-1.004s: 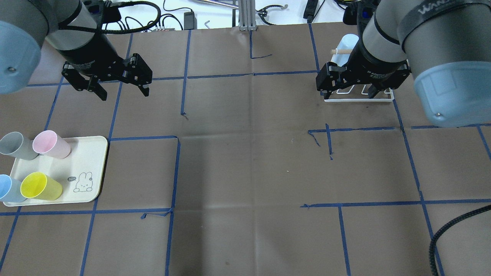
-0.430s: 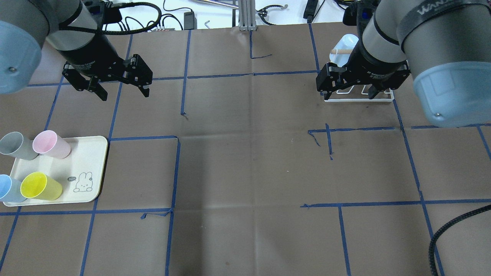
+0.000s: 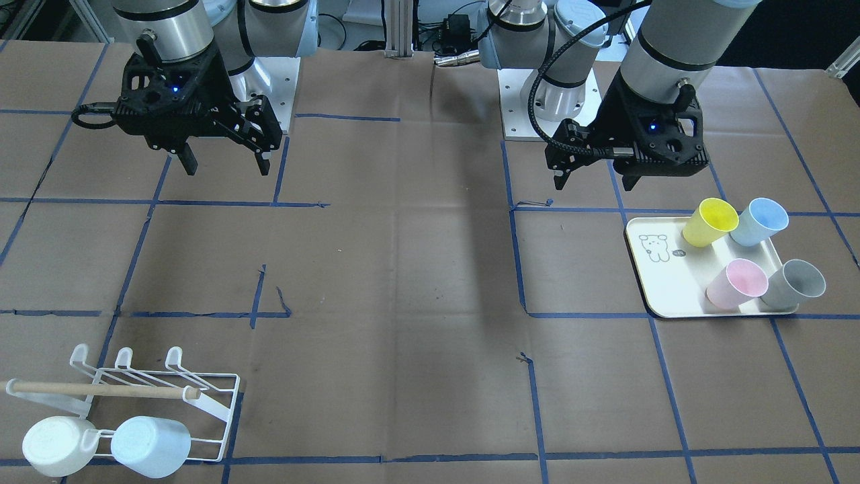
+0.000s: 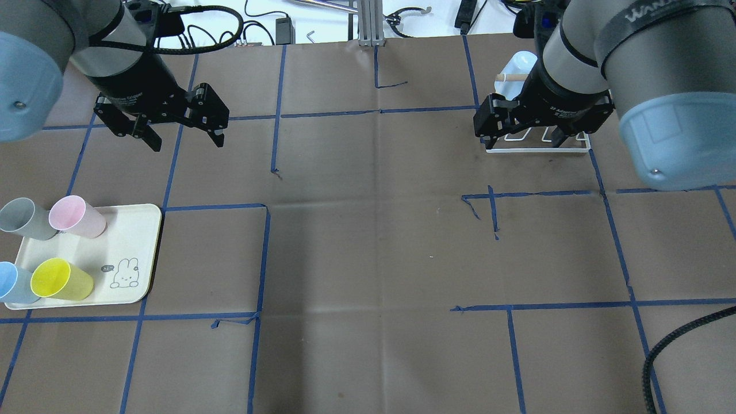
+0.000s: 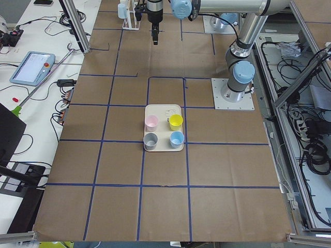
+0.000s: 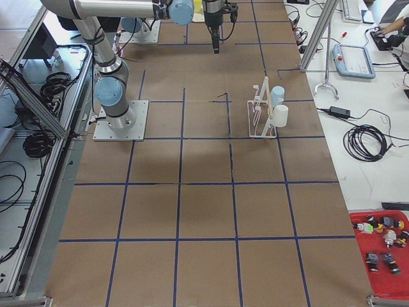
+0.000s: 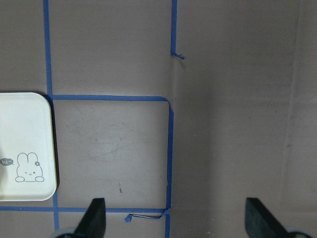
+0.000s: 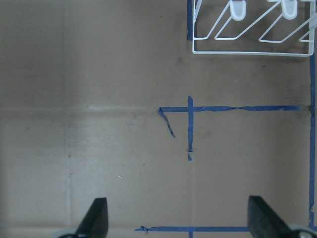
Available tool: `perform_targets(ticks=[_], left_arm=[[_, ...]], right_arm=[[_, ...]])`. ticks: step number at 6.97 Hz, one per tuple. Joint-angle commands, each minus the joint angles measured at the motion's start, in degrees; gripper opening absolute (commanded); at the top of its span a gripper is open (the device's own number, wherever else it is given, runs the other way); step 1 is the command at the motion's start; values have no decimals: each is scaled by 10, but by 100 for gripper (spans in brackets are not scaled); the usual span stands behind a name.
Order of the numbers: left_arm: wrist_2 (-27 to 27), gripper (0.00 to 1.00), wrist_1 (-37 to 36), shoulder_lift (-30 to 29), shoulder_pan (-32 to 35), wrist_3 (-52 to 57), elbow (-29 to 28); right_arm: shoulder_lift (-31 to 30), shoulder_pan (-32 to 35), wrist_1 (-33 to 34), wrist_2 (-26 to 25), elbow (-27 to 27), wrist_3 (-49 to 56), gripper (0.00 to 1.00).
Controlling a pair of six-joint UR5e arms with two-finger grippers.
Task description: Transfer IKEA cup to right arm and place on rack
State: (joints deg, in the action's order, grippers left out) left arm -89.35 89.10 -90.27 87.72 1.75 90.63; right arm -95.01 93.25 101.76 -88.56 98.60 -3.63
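Leftmost, on a cream tray (image 4: 138,230) well in from the table's (image 4: 374,259) left edge: grey cup (image 4: 23,218), pink cup (image 4: 75,215), blue cup (image 4: 12,283) and yellow cup (image 4: 57,280), all plain tapered plastic, upright with mouths up. Over by the far edge toward the right corner, a white wire rack (image 3: 215,403) with a light wooden dowel (image 3: 101,388) across it. Hung side by side on its outer prongs, a white cup (image 3: 50,447) and a pale blue cup (image 3: 151,447), bottoms turned outward.

Left gripper (image 4: 187,142) poised over bare table beyond the tray, fingers spread wide, holding and touching nothing. Right gripper (image 4: 520,140) likewise spread wide and empty, raised on the robot's side of the rack, apart from it.

Underneath, brown paper gridded with blue tape (image 4: 261,259). Past the far edge, cables (image 4: 253,26) and an aluminium post (image 4: 371,23). There too, near the right end, a red bin (image 6: 383,256) of small parts.
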Motion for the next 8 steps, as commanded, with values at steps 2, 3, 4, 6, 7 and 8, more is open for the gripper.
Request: perform_targets(ticks=[2, 3, 4, 6, 7, 8], left_arm=[[-1, 100, 0, 1, 0, 4, -2], [-1, 100, 0, 1, 0, 4, -3], [-1, 100, 0, 0, 0, 4, -4], [-10, 100, 0, -1, 0, 4, -5], [-10, 100, 0, -1, 0, 4, -5], [-10, 100, -1, -1, 0, 4, -5]], right_arm=[[0, 0, 0, 2, -2, 0, 100], [0, 0, 1, 2, -2, -1, 100], [1, 0, 2, 3, -2, -1, 100], [0, 0, 2, 3, -2, -1, 100], [0, 0, 2, 3, -2, -1, 100], [0, 0, 2, 2, -2, -1, 100]])
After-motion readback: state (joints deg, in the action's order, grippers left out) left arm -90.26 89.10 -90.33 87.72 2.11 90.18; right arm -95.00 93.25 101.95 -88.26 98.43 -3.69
